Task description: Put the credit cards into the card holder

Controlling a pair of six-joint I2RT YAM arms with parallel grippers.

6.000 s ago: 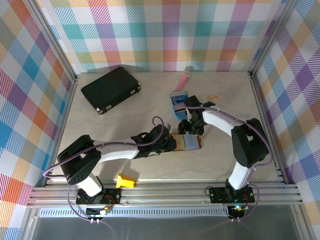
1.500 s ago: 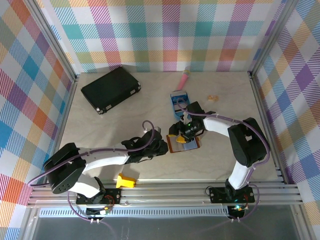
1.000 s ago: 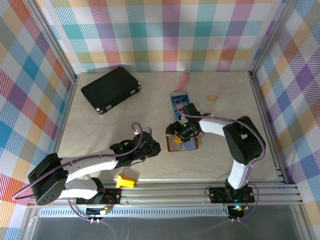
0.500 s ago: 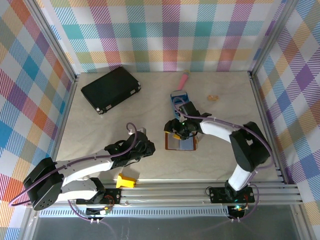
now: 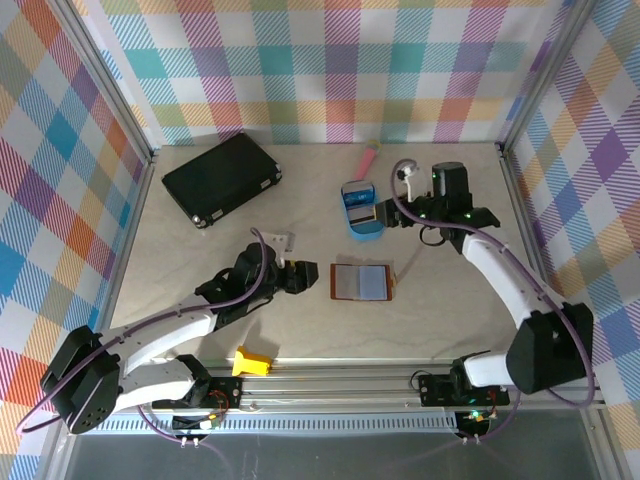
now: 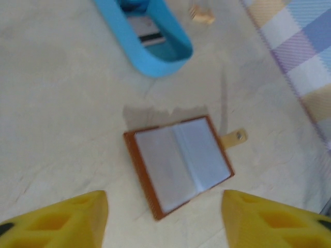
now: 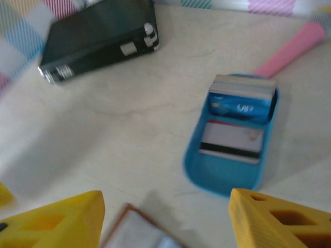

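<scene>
While left end effector (image 6: 164, 219) and right end effector (image 7: 165, 219) gape empty, card holder (image 7: 139, 235) cropped, credit cards (image 7: 240, 106) blurred in tray (image 7: 217, 182).

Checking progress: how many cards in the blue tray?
More than 2: a stack of cards, a blue one at its front, at the tray's far end, a white striped card nearer. More may hide under them.

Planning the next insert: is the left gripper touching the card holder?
Apart. The top view shows bare table between the left gripper and the card holder, which lies open and flat.
</scene>
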